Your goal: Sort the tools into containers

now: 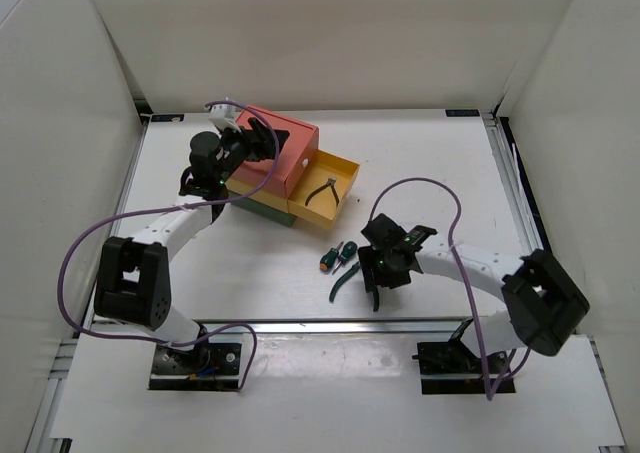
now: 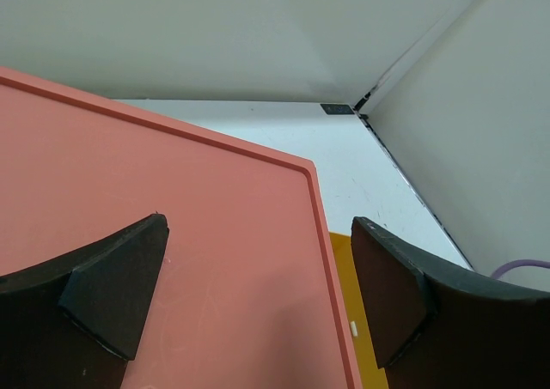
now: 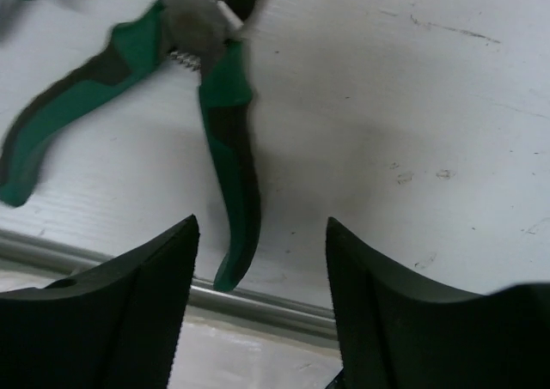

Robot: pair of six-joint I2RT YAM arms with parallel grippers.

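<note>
Three drawer boxes [image 1: 283, 168] stood stacked as my landmark: salmon-red top, yellow middle, dark green bottom. A purple cable [image 1: 75, 263] looped out well left of the stack. Above the stack's salmon lid [image 1: 290, 143] hung my left gripper [image 1: 245, 138], its jaws spread wide and holding nothing. Its wrist camera gave me only that lid between the two fingers [image 2: 112, 294] and a yellow sliver at the lid's right edge. The overhead view explained the sliver: the yellow drawer [image 1: 345, 168] was slid out to the stack's right, with a small dark two-handled tool [image 1: 322, 195] lying inside.

Right of the stack and nearer me, two stubby screwdrivers lay close together on the white table [image 1: 450, 153], the orange-handled one [image 1: 326, 260] and the green-handled one [image 1: 348, 250]. The green-handled pliers [image 1: 347, 281] lay just beside them. My right gripper [image 1: 378, 278] hovered at the pliers, its jaws partly open, closing and still empty.

Only the right wrist camera showed the pliers closely: handles splayed, green with black grips, a spring between them, one handle tip pointing into the gap between the fingers [image 3: 129, 312].
</note>
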